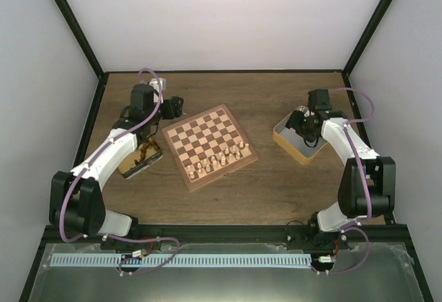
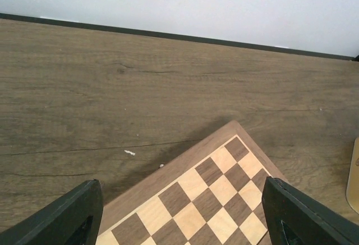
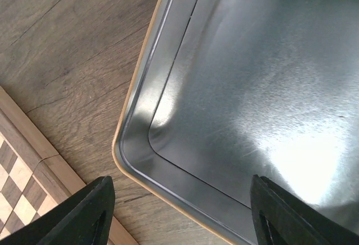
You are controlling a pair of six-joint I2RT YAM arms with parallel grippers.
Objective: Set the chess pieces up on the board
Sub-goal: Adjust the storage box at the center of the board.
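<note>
Tabletop (image 1: 276, 191): brown wood-grain laminate.

Item 1: square flat wooden chessboard (image 1: 200, 133), dark/tan checks, reddish rim. Sits centre, turned at an angle.

Item 2: pale cream turned wooden chess pieces (image 1: 222, 157), standing in two rough rows on the board's near-right side. Too small for an exact count.

Containers, qty 2:
- Rectangular metal tin (image 1: 153, 162), left of board. Holds dark-brown contents (image 1: 141, 153), shapes unclear.
- Rectangular yellow-gold-sided tin (image 1: 291, 148), right of board. Shiny brushed-metal inside, rounded corners.

Left gripper (image 2: 182, 183): wide, holding nothing, above the board's far-left corner.

Right gripper (image 3: 180, 180): wide, holding nothing, over the right tin.
</note>
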